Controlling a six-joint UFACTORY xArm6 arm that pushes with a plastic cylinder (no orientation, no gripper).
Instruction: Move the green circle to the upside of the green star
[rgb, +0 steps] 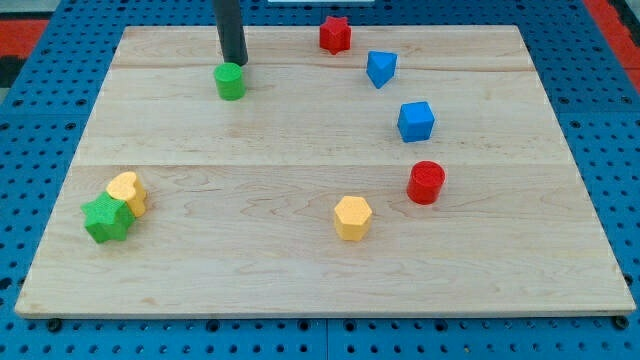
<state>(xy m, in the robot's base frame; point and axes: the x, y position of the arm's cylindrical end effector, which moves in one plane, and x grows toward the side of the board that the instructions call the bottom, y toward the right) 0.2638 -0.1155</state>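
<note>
The green circle (230, 81) is a short green cylinder in the upper left part of the wooden board (250, 210). My tip (235, 63) stands just above it toward the view's top, touching or nearly touching its far edge. The green star (107, 218) lies near the board's lower left corner, far below and left of the green circle. A yellow heart-shaped block (129, 191) rests against the star's upper right side.
A red star (335, 34) sits at the top centre. A blue triangular block (380, 68) and a blue cube (416, 121) lie to the right. A red cylinder (426, 182) and a yellow hexagon (352, 217) sit lower right of centre.
</note>
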